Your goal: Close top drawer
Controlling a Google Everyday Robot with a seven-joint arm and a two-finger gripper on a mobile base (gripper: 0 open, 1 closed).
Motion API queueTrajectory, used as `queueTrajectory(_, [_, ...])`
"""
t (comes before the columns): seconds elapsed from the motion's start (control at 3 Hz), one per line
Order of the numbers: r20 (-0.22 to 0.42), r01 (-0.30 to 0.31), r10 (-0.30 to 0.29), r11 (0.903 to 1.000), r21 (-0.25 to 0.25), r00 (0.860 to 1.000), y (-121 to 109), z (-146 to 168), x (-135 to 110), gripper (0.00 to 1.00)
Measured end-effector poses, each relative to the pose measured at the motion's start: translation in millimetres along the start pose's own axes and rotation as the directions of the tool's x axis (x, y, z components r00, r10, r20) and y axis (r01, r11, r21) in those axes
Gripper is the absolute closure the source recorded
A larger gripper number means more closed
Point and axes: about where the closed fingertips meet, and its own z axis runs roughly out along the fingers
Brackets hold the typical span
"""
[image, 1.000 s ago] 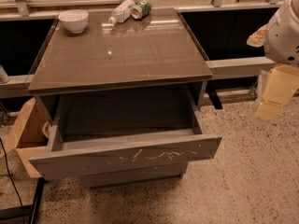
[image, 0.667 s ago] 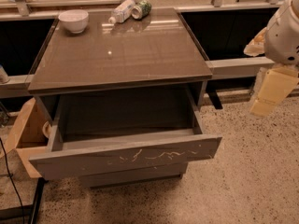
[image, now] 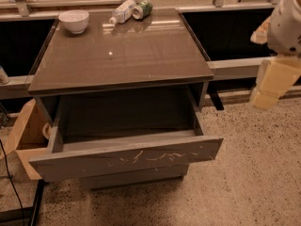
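The top drawer (image: 127, 158) of a grey-brown cabinet (image: 122, 55) stands pulled out towards me. Its flat front panel bears pale scratch marks across the middle, and its inside looks empty. My gripper (image: 272, 84) hangs at the right edge of the view, pale yellow, well to the right of the drawer and above the floor. It touches nothing.
On the cabinet top stand a white bowl (image: 74, 20), a lying plastic bottle (image: 121, 11) and a lying green can (image: 142, 9). A plain lower drawer front (image: 134, 177) sits below. A wooden box (image: 24, 134) stands at the left. A cable (image: 11, 182) crosses the speckled floor (image: 249, 173).
My gripper has drifted slightly left and up at the right edge of the view. The drawer has not moved.
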Motion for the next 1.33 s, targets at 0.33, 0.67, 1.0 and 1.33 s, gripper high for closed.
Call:
queueTrajectory(0.33, [0.008,-0.017,0.016,0.9944,0.105,1.000,-28,-29,-14,0.14])
queueTrajectory(0.67, [0.009,-0.075,0.075,0.9938,0.082,0.997,-38,1,-12,0.14])
queueTrajectory(1.0, [0.010,-0.082,0.082,0.9938,0.074,0.997,-39,7,-12,0.00])
queueTrajectory(1.33, [0.011,-0.082,0.082,0.9939,0.074,0.997,-38,7,-12,0.00])
